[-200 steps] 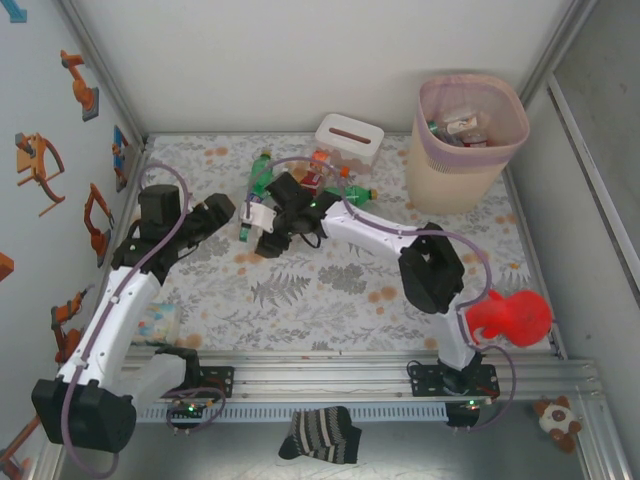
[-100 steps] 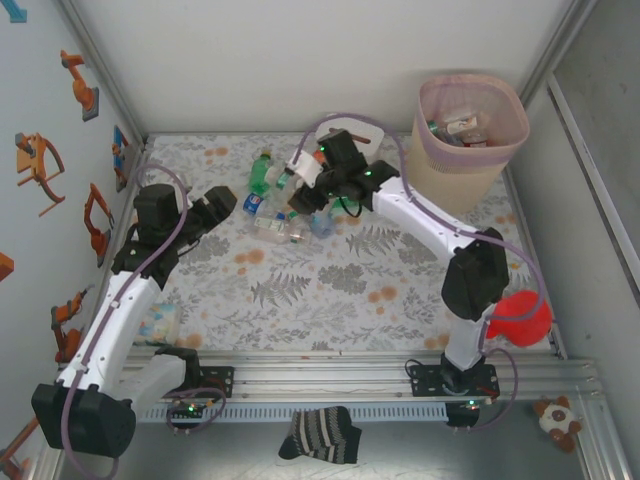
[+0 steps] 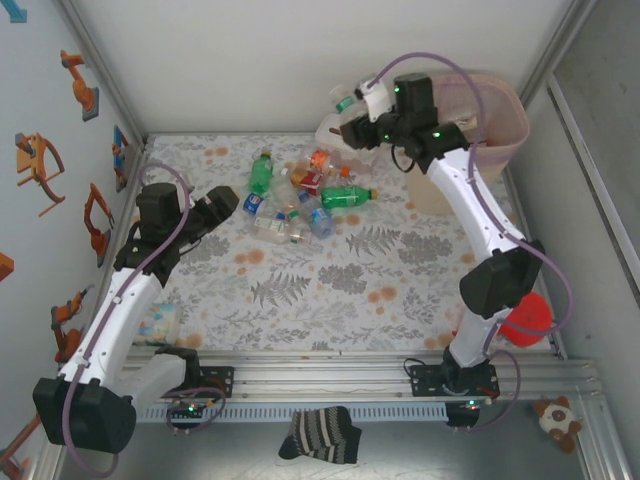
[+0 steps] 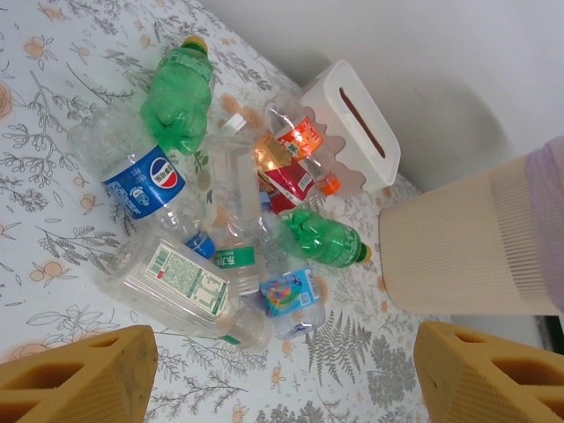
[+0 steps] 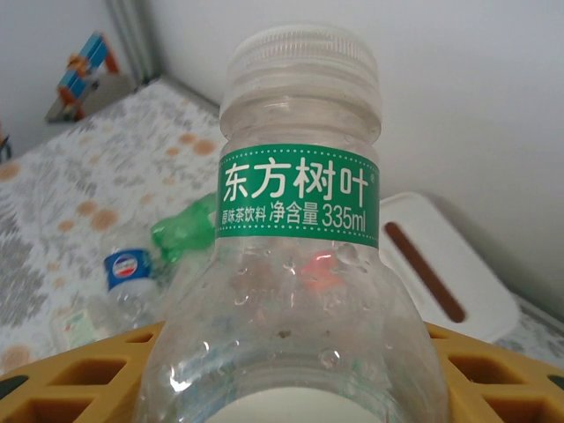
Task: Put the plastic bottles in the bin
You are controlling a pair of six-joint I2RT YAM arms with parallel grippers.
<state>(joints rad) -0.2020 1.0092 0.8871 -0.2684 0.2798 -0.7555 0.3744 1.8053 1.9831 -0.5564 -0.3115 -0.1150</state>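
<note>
**Inspector:** What is the right claw [image 3: 362, 112] carrying?

**Operator:** It is gripping a clear bottle [image 5: 300, 264] with a green label. The jaws are standing partly closed round its body, and the cap is pointing away from the wrist.

**Inspector:** Where is the bin [image 3: 518, 118] lying from it?

**Operator:** To the claw's right, with the raised wrist overlapping the near rim. The bottle's long axis is pointing left, away from the bin and out over the tissue box [image 4: 352, 123]. I am judging that the claw needs to carry it right across the rim before letting go.

**Inspector:** And the left claw [image 3: 225, 207]?

**Operator:** It is hanging half open and empty, beside the loose bottles [image 4: 229, 220] heaped on the table. The right arm is nearer the bin.
</note>
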